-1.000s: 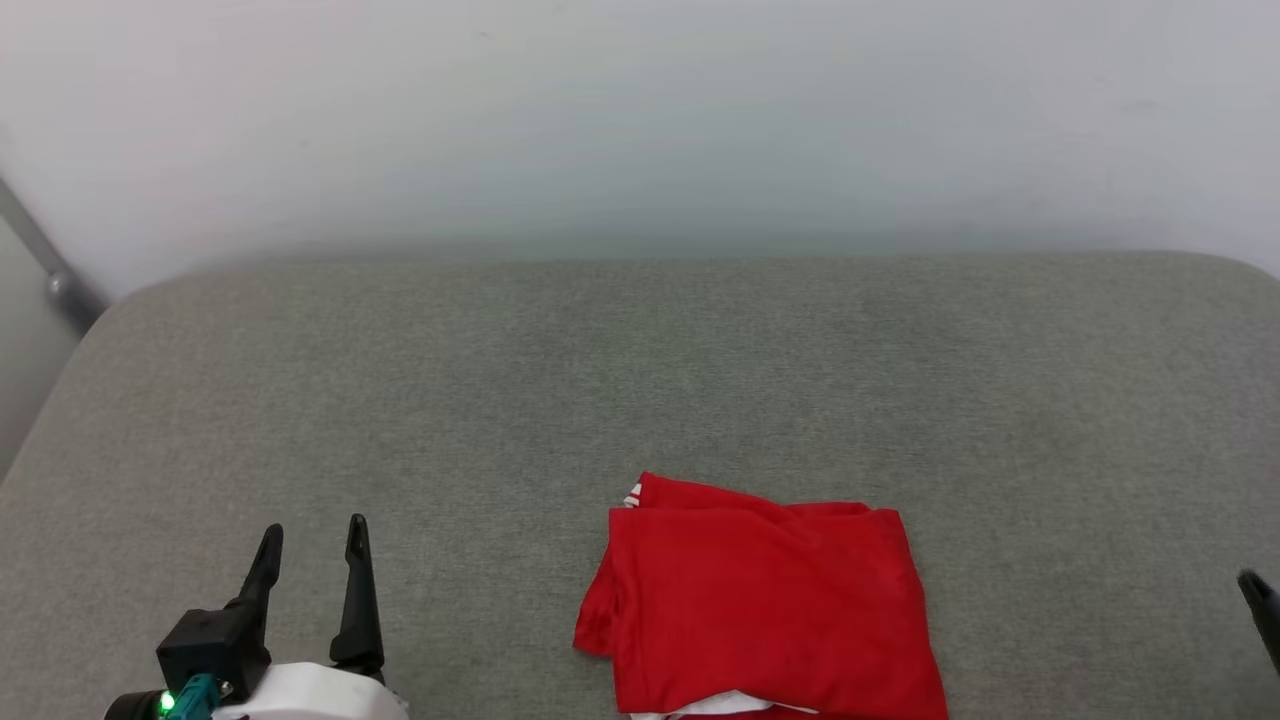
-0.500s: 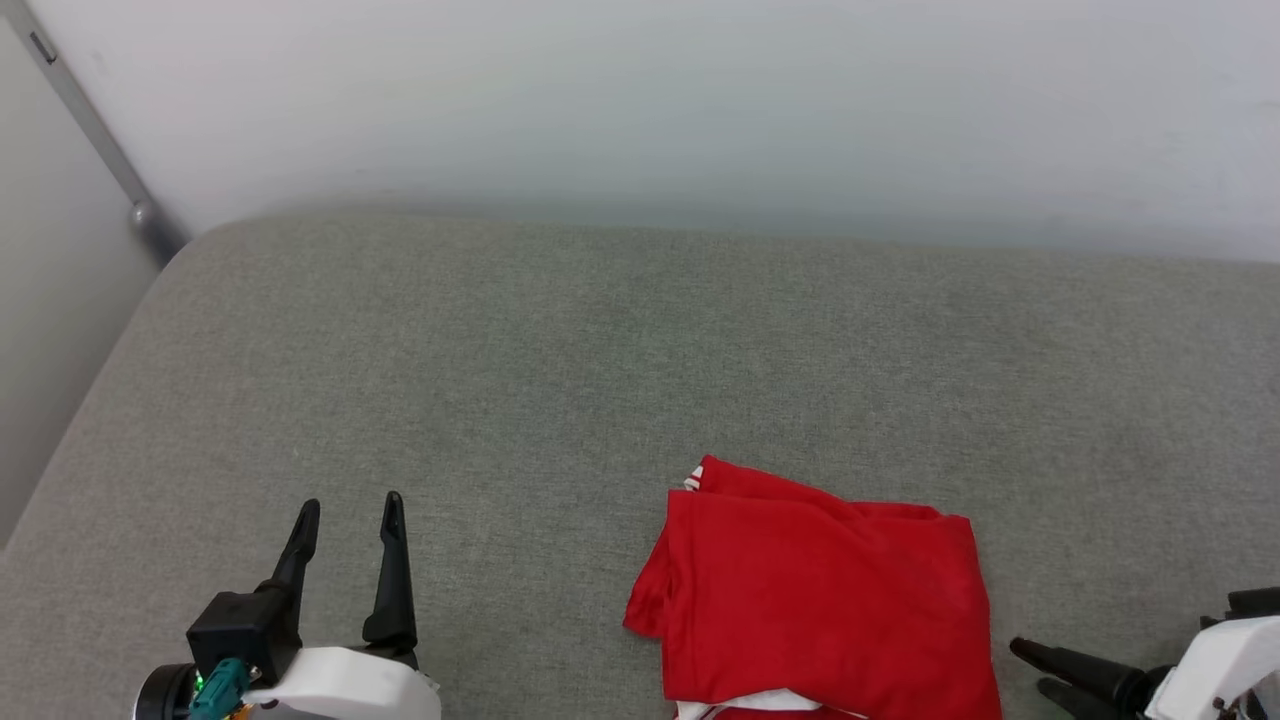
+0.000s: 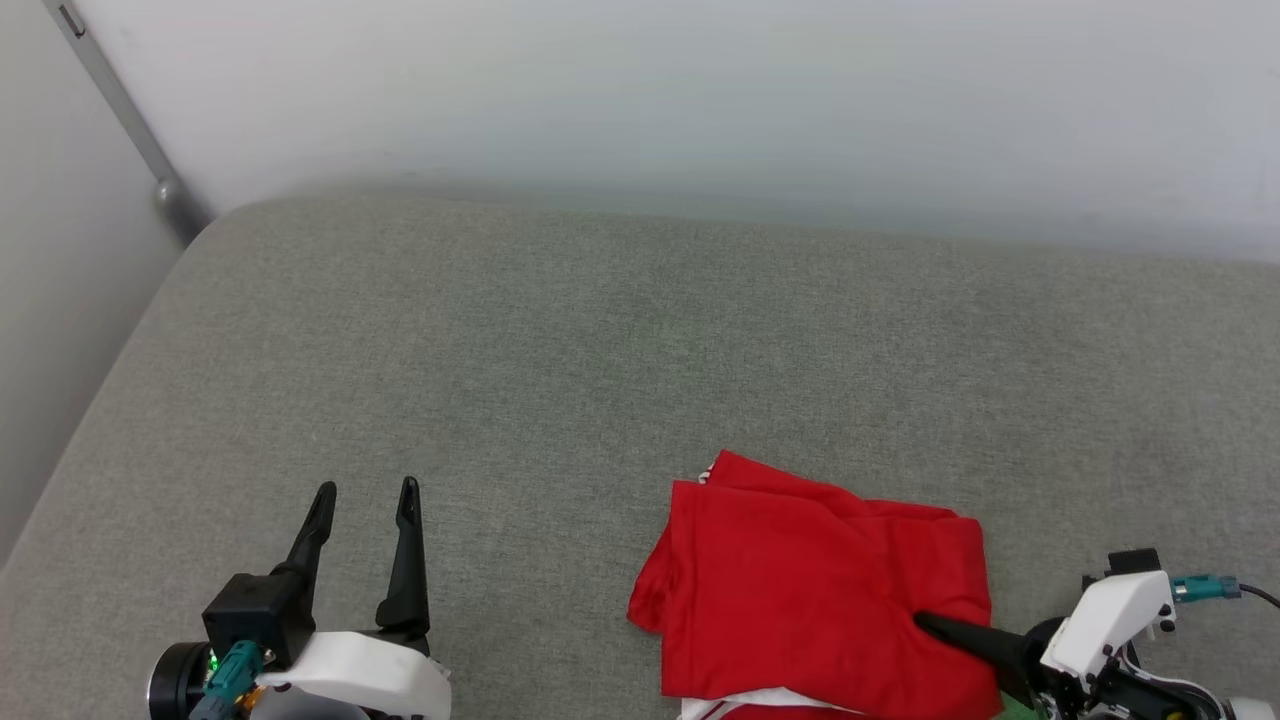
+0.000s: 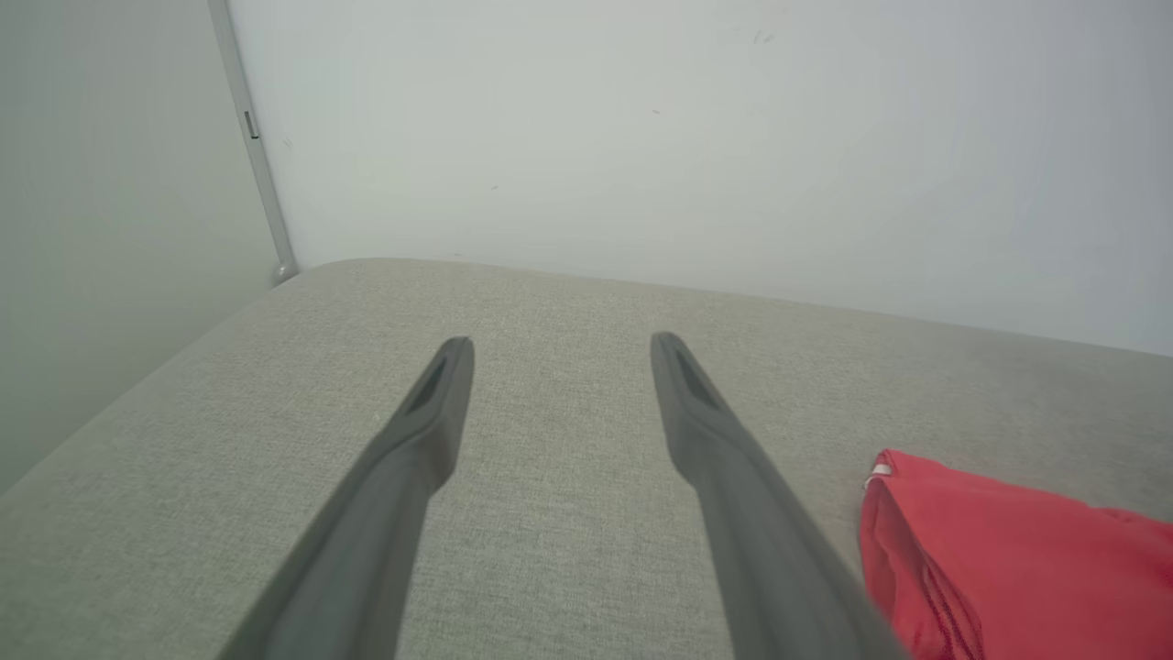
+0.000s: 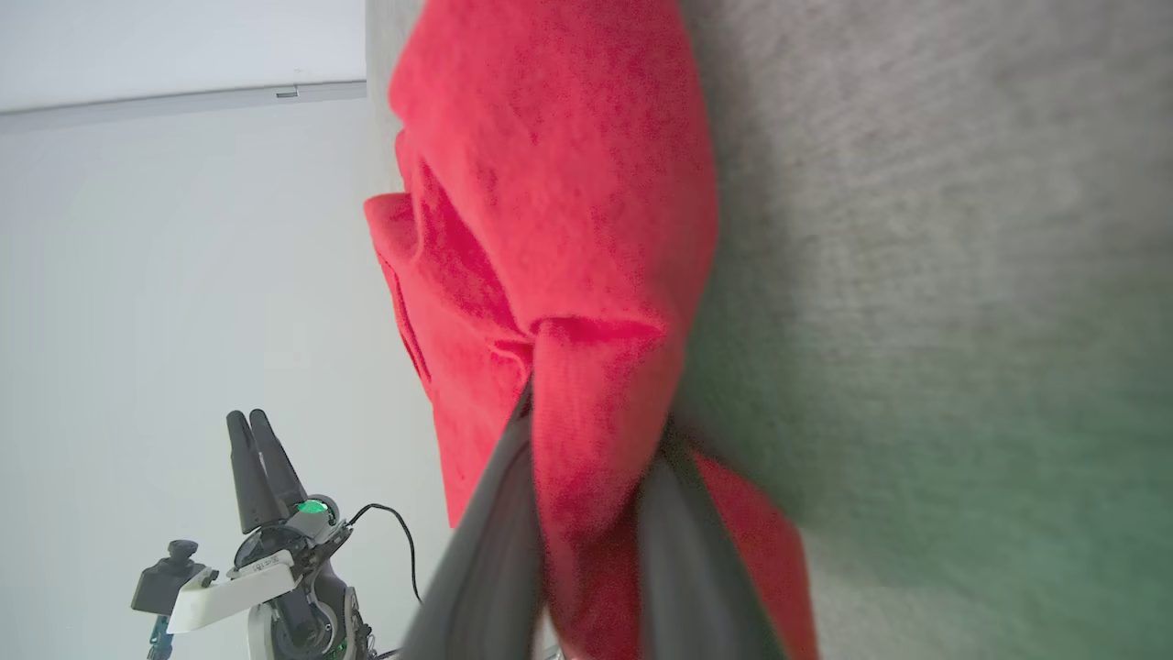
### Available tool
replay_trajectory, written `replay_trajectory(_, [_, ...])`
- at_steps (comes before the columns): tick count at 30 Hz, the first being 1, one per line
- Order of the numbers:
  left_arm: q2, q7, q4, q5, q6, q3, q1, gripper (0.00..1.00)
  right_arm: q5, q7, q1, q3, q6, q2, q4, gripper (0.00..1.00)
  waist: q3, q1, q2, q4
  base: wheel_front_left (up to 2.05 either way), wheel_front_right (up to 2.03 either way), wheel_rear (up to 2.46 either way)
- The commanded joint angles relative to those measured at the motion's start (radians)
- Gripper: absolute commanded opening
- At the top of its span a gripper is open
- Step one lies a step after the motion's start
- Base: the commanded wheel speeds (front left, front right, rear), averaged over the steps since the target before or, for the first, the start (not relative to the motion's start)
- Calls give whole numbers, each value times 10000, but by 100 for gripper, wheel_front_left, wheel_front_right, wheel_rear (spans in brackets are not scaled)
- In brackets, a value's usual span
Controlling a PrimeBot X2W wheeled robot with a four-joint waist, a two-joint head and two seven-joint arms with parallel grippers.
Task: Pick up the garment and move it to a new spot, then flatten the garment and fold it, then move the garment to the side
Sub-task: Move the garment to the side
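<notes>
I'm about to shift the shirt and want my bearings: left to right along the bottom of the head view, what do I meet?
From the left: left gripper, open → bare grey cushion → red shirt → right gripper, pinching the shirt's right edge.

Red garment (image 3: 800,590) with white edge, grey woven cushion (image 3: 500,380), pale wall (image 3: 650,90)

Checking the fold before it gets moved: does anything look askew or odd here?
The red jersey shirt on the grey fabric surface is folded unevenly: a striped-trim corner pokes out at its far left, white cloth peeks from the near edge. The right pincer pinches up a ridge of it.
</notes>
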Motion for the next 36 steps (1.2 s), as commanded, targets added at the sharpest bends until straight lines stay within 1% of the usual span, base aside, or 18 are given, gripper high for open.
replay_trajectory(1, [-3,-42,17,24,-9,-8,-110,100,-69,-59,-153,65,-4,30,-97,0,-27,0,-1,-37,0,0,0])
replay_trajectory(6, [33,-46,57,47,-62,-13,-80,100,-611,-602,-93,891,-4,-431,-820,0,-233,0,-1,-281,0,0,0])
replay_trajectory(9, [59,-50,64,65,-96,5,22,100,-1308,-987,-41,1595,-4,-885,-1268,0,-389,0,-1,-573,0,0,0])
replay_trajectory(11, [72,-52,44,81,-101,14,76,100,-2051,-1254,-18,2090,-4,-1280,-1447,0,-445,0,-1,-834,0,0,0])
replay_trajectory(15, [75,-59,-38,198,-79,1,98,100,-3565,-1555,-308,2978,-4,-1971,-1568,0,-426,0,-1,-1609,0,0,0])
replay_trajectory(19, [108,-60,-164,456,-110,-115,-163,100,-4799,-1840,-740,3421,-4,-2477,-1440,0,-37,0,-1,-2557,0,0,0])
replay_trajectory(21, [115,-61,-311,590,-152,-115,-415,100,-5267,-2052,-1190,3582,-4,-2700,-1415,0,436,0,-1,-3144,0,0,0])
replay_trajectory(24, [196,30,-533,827,-160,-200,-881,100,-5630,-2374,-1864,3597,-4,-2905,-1108,0,1319,0,-1,-3948,0,0,0])
replay_trajectory(28, [382,356,-1056,1254,-229,-295,-1961,100,-5828,-2988,-2972,3297,-6,-3179,-549,0,2848,0,-1,-4782,0,0,0])
replay_trajectory(31, [508,707,-1395,1621,-377,-419,-2925,100,-6007,-3535,-3755,2985,-6,-3515,-39,0,3996,0,-1,-5063,0,0,0])
replay_trajectory(36, [537,1110,-1786,2149,-549,-520,-4467,100,-6395,-4612,-5077,2093,-4,-4220,950,0,5489,0,-1,-5098,0,0,0])
